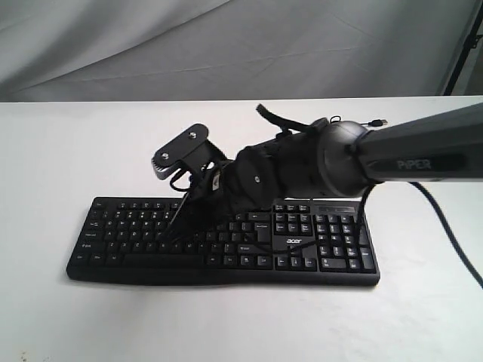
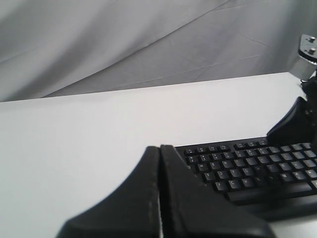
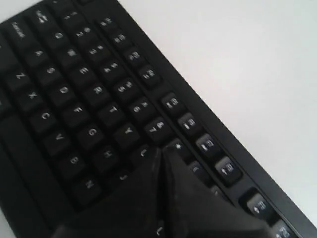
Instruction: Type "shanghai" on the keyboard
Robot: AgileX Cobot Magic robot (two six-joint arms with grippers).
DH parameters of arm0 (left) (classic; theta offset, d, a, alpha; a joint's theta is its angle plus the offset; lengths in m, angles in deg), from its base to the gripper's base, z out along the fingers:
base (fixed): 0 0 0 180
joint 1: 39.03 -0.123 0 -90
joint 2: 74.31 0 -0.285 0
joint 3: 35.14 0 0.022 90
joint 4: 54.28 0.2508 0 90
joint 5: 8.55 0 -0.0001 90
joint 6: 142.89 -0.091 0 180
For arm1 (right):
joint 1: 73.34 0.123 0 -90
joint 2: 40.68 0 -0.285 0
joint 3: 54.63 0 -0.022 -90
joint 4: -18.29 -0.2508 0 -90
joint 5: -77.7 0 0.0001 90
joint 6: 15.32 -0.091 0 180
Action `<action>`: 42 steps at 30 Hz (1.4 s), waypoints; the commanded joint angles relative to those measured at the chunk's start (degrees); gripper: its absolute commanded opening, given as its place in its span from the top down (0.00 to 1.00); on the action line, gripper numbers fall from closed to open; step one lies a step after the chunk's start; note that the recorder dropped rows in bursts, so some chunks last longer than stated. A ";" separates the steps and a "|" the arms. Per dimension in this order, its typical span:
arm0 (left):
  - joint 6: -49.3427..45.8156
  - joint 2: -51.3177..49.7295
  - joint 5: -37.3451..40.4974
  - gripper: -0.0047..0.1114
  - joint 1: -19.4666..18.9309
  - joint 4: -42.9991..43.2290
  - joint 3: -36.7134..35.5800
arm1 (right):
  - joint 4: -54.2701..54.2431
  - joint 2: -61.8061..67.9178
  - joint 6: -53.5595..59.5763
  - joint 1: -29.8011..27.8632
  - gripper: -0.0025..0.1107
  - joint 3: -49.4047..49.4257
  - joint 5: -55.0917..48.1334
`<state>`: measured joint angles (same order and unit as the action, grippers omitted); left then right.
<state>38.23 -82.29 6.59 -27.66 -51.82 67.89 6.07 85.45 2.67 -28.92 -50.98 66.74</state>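
The black keyboard [image 1: 324, 249] lies across the white table, with the acer logo above its arrow keys. My right gripper [image 1: 175, 223] reaches across from the right and points down over the letter keys, left of the middle. In the right wrist view the right gripper [image 3: 161, 149] is shut, empty, and its tips sit on or just above the keyboard [image 3: 74, 89] between the U and 8 keys. My left gripper [image 2: 160, 147] is shut on nothing and hovers off the left end of the keyboard [image 2: 247, 168]. The left gripper does not show in the exterior view.
The keyboard's thin cable ends in a loose USB plug [image 1: 377, 121] behind the right arm. The right arm's own cable [image 1: 453, 234] trails over the table at the right. A grey cloth [image 1: 226, 45] hangs behind the white table [image 1: 226, 324].
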 commanded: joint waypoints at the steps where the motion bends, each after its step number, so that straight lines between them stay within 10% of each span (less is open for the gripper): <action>1: 0.16 0.20 -0.27 0.96 0.23 0.04 -0.25 | -1.35 -0.74 -0.33 -0.56 0.98 2.35 3.03; 42: 0.16 0.20 -0.27 0.96 0.23 0.04 -0.25 | 2.91 -12.29 0.01 1.48 0.98 9.62 6.52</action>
<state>38.23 -82.29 6.59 -27.66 -51.82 67.89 6.62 78.97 2.43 -28.39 -45.01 71.92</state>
